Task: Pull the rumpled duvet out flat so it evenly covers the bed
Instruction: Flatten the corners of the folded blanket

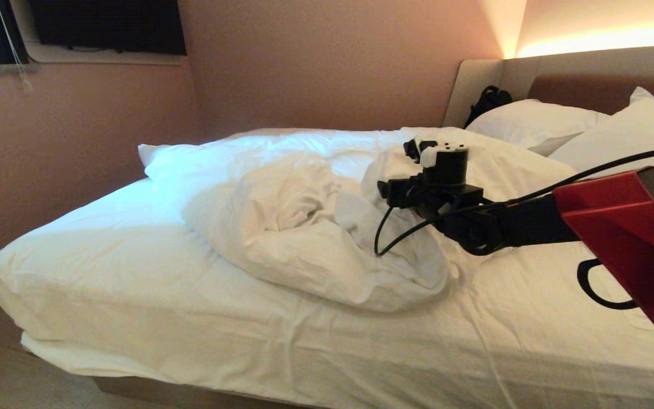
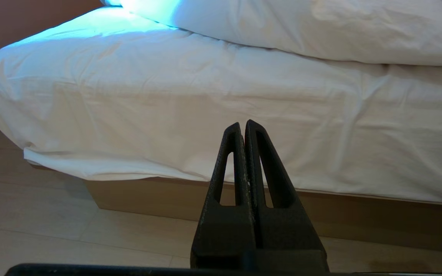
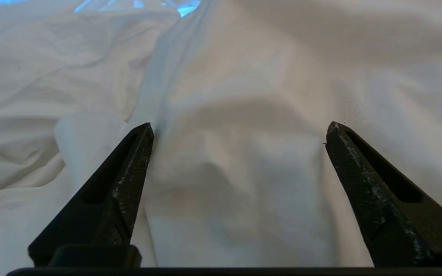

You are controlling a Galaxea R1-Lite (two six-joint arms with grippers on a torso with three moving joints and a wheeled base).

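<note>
No legible text, labels, brands or nos. anywhere in view.

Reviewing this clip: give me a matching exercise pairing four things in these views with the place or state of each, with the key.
Things:
1. duvet
2. left claw
3. right claw
4. pillows

States or places:
A. shut, low beside the bed, pointing at the side of the mattress
B. at the headboard end
C. bunched in a rumpled heap mid-bed
D. wide open, over the white folds, holding nothing

Pairs: 1-C, 2-A, 3-D, 4-B
</note>
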